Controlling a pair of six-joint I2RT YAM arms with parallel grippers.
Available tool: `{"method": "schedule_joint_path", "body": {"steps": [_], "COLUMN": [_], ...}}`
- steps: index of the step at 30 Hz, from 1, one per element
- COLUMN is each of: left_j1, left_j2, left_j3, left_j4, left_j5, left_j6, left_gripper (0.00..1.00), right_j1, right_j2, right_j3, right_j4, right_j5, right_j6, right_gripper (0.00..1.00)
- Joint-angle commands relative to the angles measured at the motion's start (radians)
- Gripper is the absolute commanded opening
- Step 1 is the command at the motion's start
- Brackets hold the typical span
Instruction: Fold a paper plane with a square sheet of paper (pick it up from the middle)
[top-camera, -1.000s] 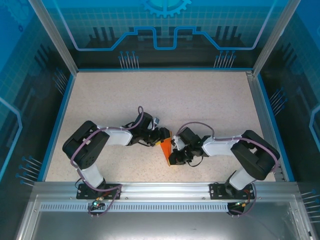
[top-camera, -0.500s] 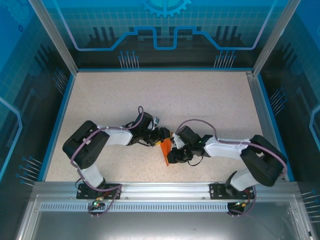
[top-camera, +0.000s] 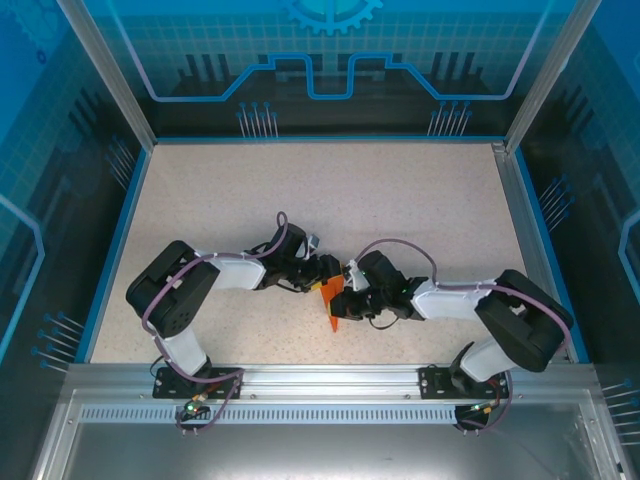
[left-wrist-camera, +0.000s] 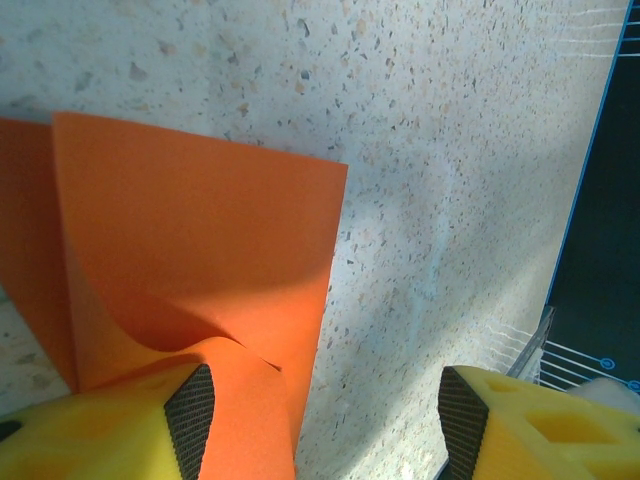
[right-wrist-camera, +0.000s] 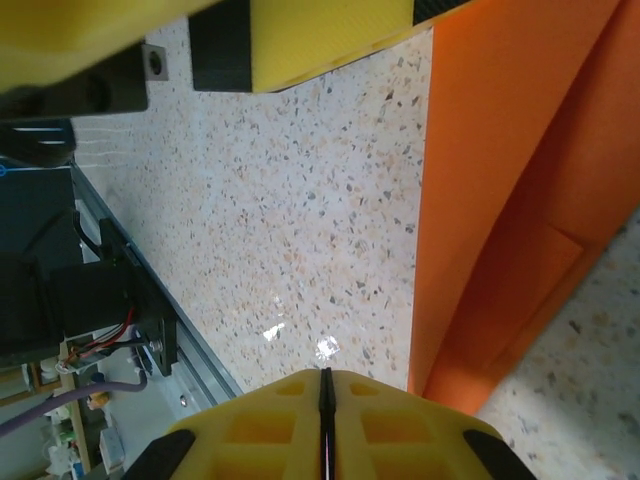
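Left hand (left-wrist-camera: 325, 410) spread wide, creased orange paper (left-wrist-camera: 200, 220) curling against one finger. Right hand (right-wrist-camera: 325, 405) pressed together, just beside the paper, over speckled tabletop (right-wrist-camera: 300, 200).

overhead from behind, wrist views close, sharing paper (left-wrist-camera: 200, 230)

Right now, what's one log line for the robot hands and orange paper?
orange paper: folded, curling, on table | left gripper: open, one finger at paper | right gripper: shut, beside paper edge
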Motion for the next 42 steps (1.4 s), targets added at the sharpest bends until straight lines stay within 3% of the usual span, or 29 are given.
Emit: {"method": "schedule_joint_path", "body": {"steps": [1,16,19,24,30,35,42], "left_j1": [-0.006,-0.008,-0.007,-0.008,-0.008,-0.008,-0.007], "left_j2": [0.055,0.064,0.066,0.069,0.076,0.071,0.073], "left_j3": [-0.001,0.001,0.002,0.005,0.016,0.020,0.010], "left_j4": [-0.039,-0.040,-0.044,-0.059,-0.072,-0.086,-0.090], "left_j5": [-0.015,-0.018,-0.018,-0.032,-0.038,-0.039,-0.040], "left_j6": [0.041,0.037,0.037,0.031,0.010,0.008,0.004], "left_gripper": [0.65,0.65,0.65,0.65,0.62,0.61,0.62], "right_j1": [0.004,0.022,0.028,0.030,0.055,0.083,0.126], "right_j2": [0.047,0.330,0.296,0.095,-0.038,-0.016,0.131], "right_j3": [0.004,-0.091,-0.097,-0.080,-0.102,-0.107,-0.158], "right_j4": [0.078,0.297,0.283,0.068,0.059,0.114,0.243], "right_j5": [-0.030,-0.133,-0.113,-0.004,0.049,0.099,0.125], "right_j6": [0.034,0.098,0.085,0.008,0.007,0.033,0.114], "right_gripper": [0.09,0.08,0.08,0.08,0.09,0.08,0.08]}}
